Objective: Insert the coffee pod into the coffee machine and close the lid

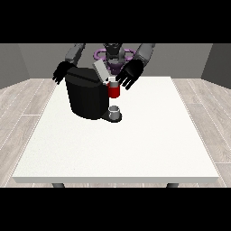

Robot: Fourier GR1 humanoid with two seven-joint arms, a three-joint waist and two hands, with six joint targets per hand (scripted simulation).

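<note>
Hand at view's left [60, 73]: hangs behind the machine's far left corner, fingers spread and pointing down, holding nothing.

Machine [85, 94]: a black block standing on the white table [135, 144], left of centre and near the robot's edge. Its red front section [114, 90] faces the view's right.

Lid [101, 70]: a pale flap tilted up and back over the machine's top, plainly not shut.

Pod [112, 80]: a small pale shape seems to sit at the top of the red section, just under the raised lid; whether it is fully seated cannot be told.

Cup [115, 111]: small and grey, on the machine's base below the red section.

Hand at view's right [129, 74]: fingers spread and relaxed, palm towards the machine, gripping nothing. It hovers just right of the pod and lid.

Key relation: the lid lies up and to the left of this hand, its long axis slanting upward away from the camera. This hand is much the nearer of the two, so it looks best placed to push the lid down.
</note>
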